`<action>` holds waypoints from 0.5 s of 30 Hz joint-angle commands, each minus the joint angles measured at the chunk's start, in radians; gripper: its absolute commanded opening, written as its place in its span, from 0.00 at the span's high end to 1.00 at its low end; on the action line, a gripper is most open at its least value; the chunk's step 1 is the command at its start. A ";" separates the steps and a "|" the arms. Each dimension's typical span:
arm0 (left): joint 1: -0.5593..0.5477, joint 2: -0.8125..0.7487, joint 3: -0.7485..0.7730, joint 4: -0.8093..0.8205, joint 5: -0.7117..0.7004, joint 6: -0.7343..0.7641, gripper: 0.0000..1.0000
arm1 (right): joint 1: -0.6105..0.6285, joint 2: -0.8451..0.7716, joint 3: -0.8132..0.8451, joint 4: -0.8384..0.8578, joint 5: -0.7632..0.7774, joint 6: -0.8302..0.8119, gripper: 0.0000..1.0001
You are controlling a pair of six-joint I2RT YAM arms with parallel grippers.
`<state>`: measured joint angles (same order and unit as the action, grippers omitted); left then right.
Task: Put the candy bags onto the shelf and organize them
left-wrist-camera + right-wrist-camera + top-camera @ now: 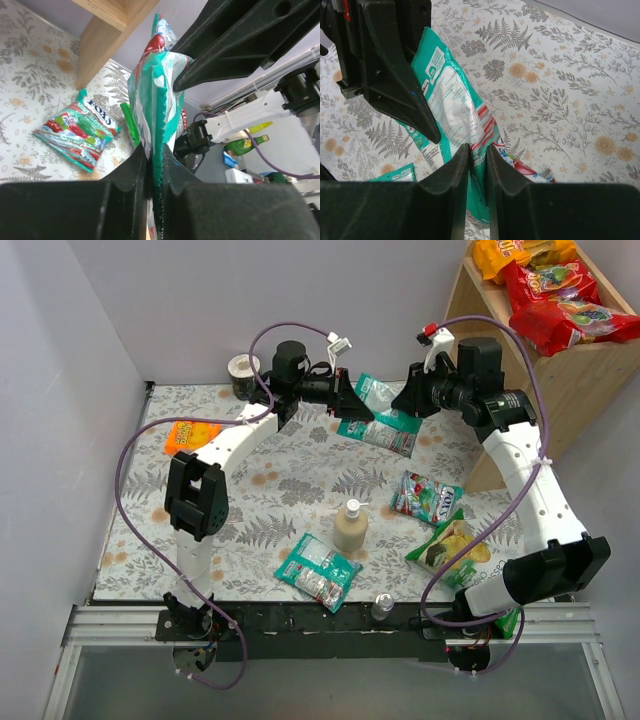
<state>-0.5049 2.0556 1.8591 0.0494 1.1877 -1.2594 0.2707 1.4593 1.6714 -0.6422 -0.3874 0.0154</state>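
A teal-and-white candy bag point(385, 425) hangs in the air over the back of the table, gripped from both sides. My left gripper point(358, 408) is shut on its serrated edge point(155, 85). My right gripper point(400, 405) holds the opposite end, its jaws closed on the bag point(452, 100). Two more candy bags lie on the table, a teal-and-white one at the front middle point(318, 573) and a teal-and-red one on the right point(428, 497), the latter also in the left wrist view point(75, 132). The wooden shelf point(560, 380) stands at the back right. Its top board carries an orange-yellow bag point(520, 252) and two red bags point(560, 300).
A soap pump bottle point(350, 527) stands in the middle. A green chip bag lies at the front right. A small orange packet point(192, 433) lies at the left and a dark round tin point(243, 370) at the back. A small bottle point(382, 608) stands at the front edge.
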 commanded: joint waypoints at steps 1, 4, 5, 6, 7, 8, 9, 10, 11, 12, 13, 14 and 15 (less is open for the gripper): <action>-0.014 -0.014 0.005 -0.043 -0.039 0.028 1.00 | 0.002 -0.051 0.019 0.065 0.027 -0.006 0.95; -0.014 -0.037 0.003 -0.077 -0.135 0.022 1.00 | 0.001 -0.069 0.025 0.079 0.149 0.024 0.41; -0.014 -0.044 0.000 -0.075 -0.163 0.012 1.00 | 0.002 -0.079 0.031 0.081 0.191 0.044 0.26; -0.014 -0.055 -0.004 -0.071 -0.190 -0.006 1.00 | 0.002 -0.086 0.040 0.084 0.278 0.057 0.23; -0.014 -0.060 -0.009 -0.056 -0.227 -0.027 1.00 | 0.001 -0.092 0.069 0.088 0.324 0.067 0.21; -0.015 -0.064 -0.018 0.004 -0.249 -0.085 1.00 | 0.002 -0.099 0.085 0.088 0.367 0.075 0.20; -0.015 -0.071 -0.049 0.045 -0.270 -0.121 1.00 | 0.002 -0.126 0.096 0.096 0.434 0.096 0.20; -0.017 -0.081 -0.067 0.099 -0.293 -0.156 1.00 | 0.002 -0.145 0.096 0.139 0.446 0.104 0.19; -0.021 -0.083 -0.086 0.216 -0.313 -0.248 1.00 | 0.001 -0.189 0.087 0.159 0.450 0.110 0.19; -0.024 -0.084 -0.109 0.266 -0.332 -0.286 1.00 | 0.002 -0.213 0.077 0.183 0.459 0.135 0.19; -0.036 -0.071 -0.109 0.311 -0.347 -0.326 1.00 | 0.002 -0.241 0.061 0.237 0.456 0.150 0.19; -0.044 -0.058 -0.103 0.385 -0.374 -0.381 1.00 | 0.002 -0.295 0.018 0.262 0.449 0.164 0.19; -0.052 -0.046 -0.089 0.418 -0.393 -0.412 1.00 | 0.001 -0.321 -0.005 0.286 0.423 0.187 0.19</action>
<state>-0.5255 2.0521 1.7515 0.1772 0.9092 -1.4616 0.2703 1.2976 1.6920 -0.5472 -0.0120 0.1192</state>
